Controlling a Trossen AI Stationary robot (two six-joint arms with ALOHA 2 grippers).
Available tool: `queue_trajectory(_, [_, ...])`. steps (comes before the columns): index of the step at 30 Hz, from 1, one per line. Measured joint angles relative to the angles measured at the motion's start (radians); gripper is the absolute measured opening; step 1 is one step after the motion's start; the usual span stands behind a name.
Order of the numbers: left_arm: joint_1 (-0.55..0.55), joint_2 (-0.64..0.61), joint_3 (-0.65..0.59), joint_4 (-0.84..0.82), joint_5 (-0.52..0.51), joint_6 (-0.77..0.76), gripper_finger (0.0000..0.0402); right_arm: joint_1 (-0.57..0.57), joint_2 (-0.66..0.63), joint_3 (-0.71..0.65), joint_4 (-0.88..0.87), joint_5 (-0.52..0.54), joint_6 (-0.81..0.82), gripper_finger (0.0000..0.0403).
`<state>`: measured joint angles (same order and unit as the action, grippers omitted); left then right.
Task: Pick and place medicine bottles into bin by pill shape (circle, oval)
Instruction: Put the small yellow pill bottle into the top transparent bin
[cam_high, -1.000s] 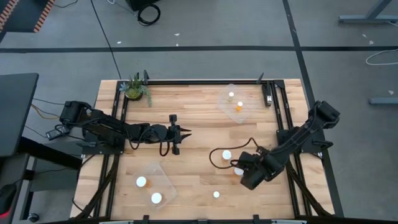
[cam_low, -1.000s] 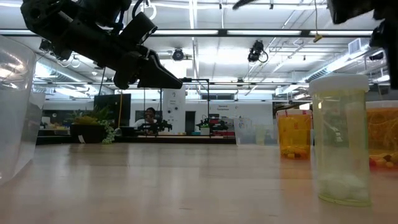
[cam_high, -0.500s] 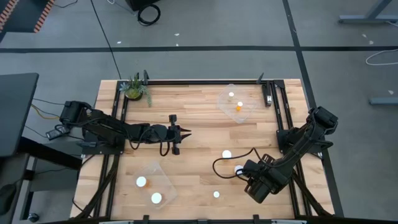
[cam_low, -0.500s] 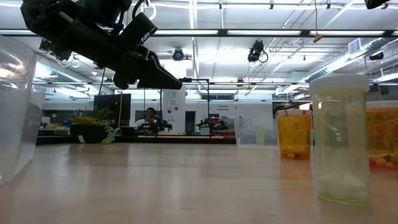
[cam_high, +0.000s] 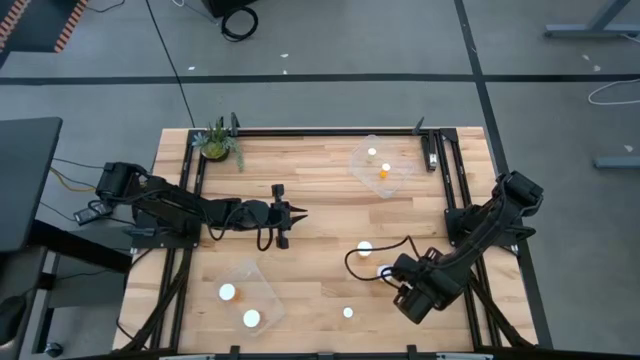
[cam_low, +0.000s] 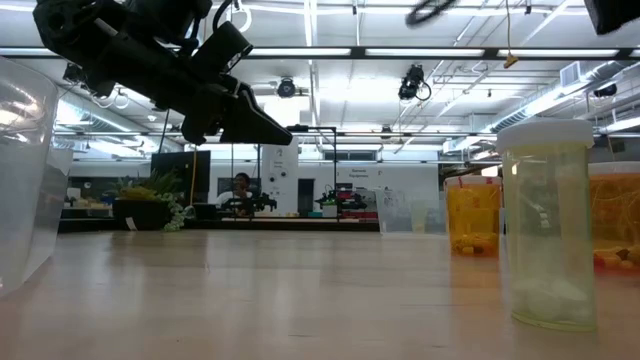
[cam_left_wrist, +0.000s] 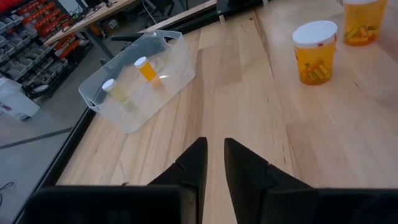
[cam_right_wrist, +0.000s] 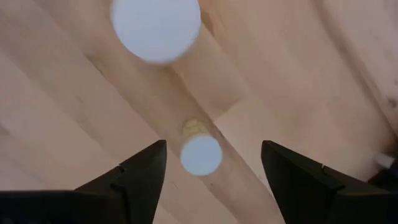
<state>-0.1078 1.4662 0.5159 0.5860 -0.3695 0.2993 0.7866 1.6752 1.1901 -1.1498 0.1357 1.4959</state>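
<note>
Seven medicine bottles show from above on the wooden surface (cam_high: 320, 180): two in the far bin (cam_high: 380, 166), two in the near bin (cam_high: 247, 296), and three loose, all upright with white caps up. Taking the near bin as landmark, the loose bottles (cam_high: 364, 248) stand well to its right with open wood between. The right claw (cam_right_wrist: 208, 168) hangs spread wide and empty over one small loose bottle (cam_right_wrist: 201, 154); the left claw (cam_left_wrist: 211, 163), nearly closed and empty, hovers beyond the near bin.

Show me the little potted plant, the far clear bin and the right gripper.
potted plant (cam_high: 217, 141), high view, its leaves.
far clear bin (cam_high: 396, 160), high view, its wall.
right gripper (cam_right_wrist: 211, 168), right wrist view, gap between its open jaws.
</note>
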Motion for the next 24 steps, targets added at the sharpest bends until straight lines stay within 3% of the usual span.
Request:
queue_trajectory(14, [0.000, 0.000, 0.000, 0.000, 0.000, 0.000, 0.0067, -0.014, 0.000, -0.118, 0.111, -0.105, 0.023, 0.0263])
queue_trajectory(24, [0.000, 0.000, 0.000, 0.002, 0.000, 0.000, 0.0061, -0.022, -0.001, -0.173, 0.223, -0.109, 0.023, 0.0261])
